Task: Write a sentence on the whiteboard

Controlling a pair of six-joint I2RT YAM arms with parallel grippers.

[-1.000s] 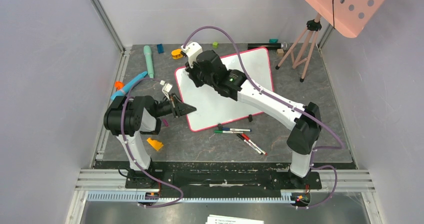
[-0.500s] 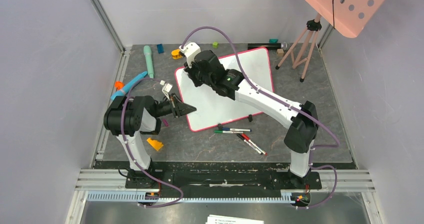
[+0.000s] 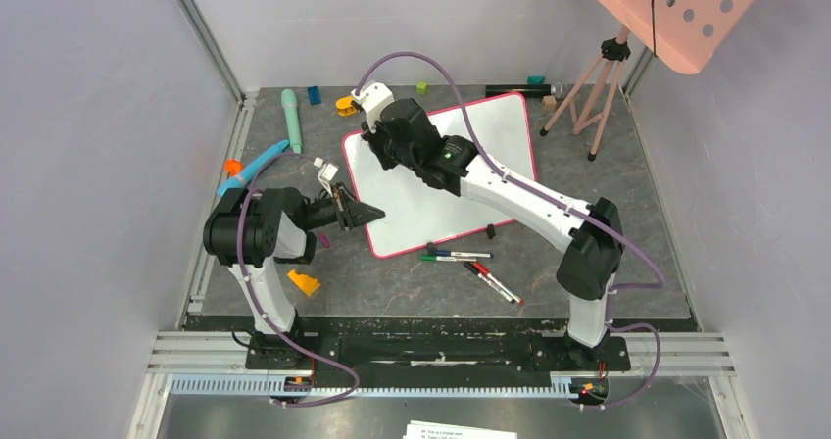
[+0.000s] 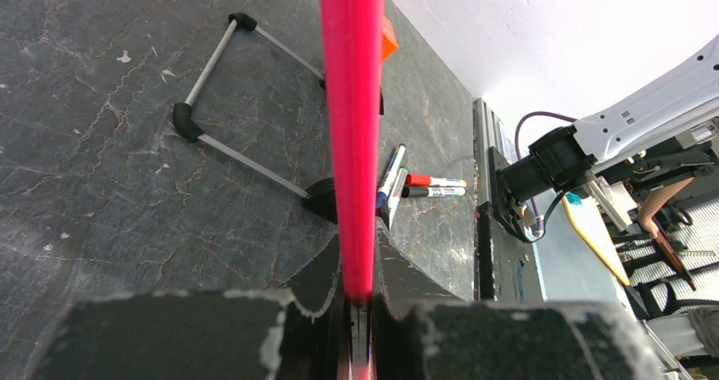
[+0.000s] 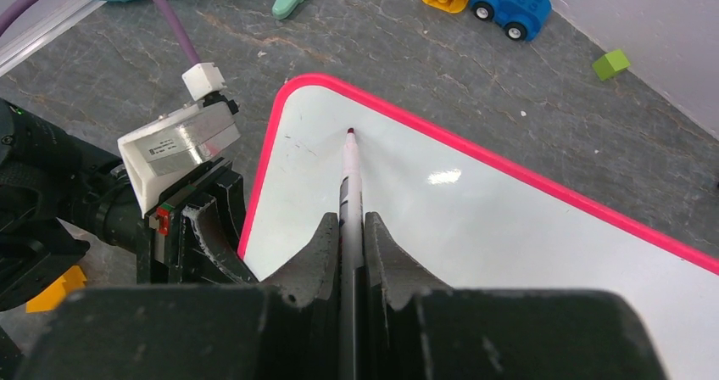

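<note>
**Pen poised at the corner, board pinned from the left**

Starting on the left: the left gripper (image 3: 358, 214) reaches in from the side, and its wrist view shows the fingers (image 4: 318, 282) clamped on the pink rim (image 4: 352, 100) of the whiteboard (image 3: 505, 135). That looks like a steadying grip, there so the board won't skate across the grey table (image 3: 412, 282) once the pen pushes on it.

The board itself lies mid-table, slightly askew, with its near-left edge in that clamp.

Moving across, the right arm stretches diagonally over the board, and the right gripper (image 5: 346, 227) is closed tight on a marker (image 5: 348, 176) held like a pencil, tip forward. The tip (image 5: 350, 131) sits right at the board's far-left corner, a sensible place to begin a line that runs rightward. I can't tell whether it is touching the surface.

As for the sentence, no readable words show yet, just faint specks near that corner. My read is that the writing is only about to start.

Further right, spare markers (image 3: 470, 261) lie just off the board's near edge, out of the pen's path.
</note>
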